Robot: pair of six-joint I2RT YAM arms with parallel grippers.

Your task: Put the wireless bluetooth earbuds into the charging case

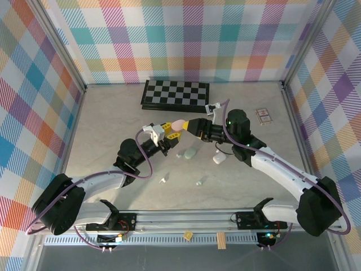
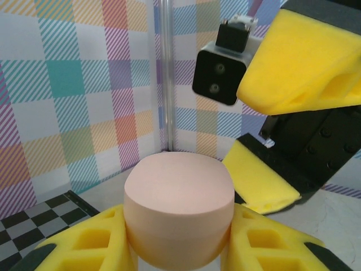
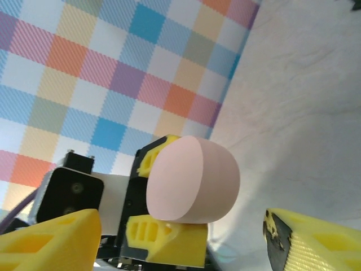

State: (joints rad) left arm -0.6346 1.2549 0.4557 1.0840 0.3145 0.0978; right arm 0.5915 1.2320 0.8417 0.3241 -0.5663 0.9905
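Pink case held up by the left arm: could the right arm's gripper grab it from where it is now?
Probably yes. The right gripper is open and faces the pink case, whose upper half sticks out free of the left gripper. Nothing seems to lie between them.

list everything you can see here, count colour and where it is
pink case: 1, pink, held above the table in the left end effector
mint case: 1, mint green, mid table
white case: 1, white, right of the mint case
earbuds: 4, white earbud and mint earbud, table, nearer the arm bases, one more beside the mint case and one more beside the white case
chessboard: 1, black and white, back of table
card box: 1, white with reddish print, back right
left end effector: 1, yellow and black, shut on the pink case
right end effector: 1, yellow and black, open beside the pink case
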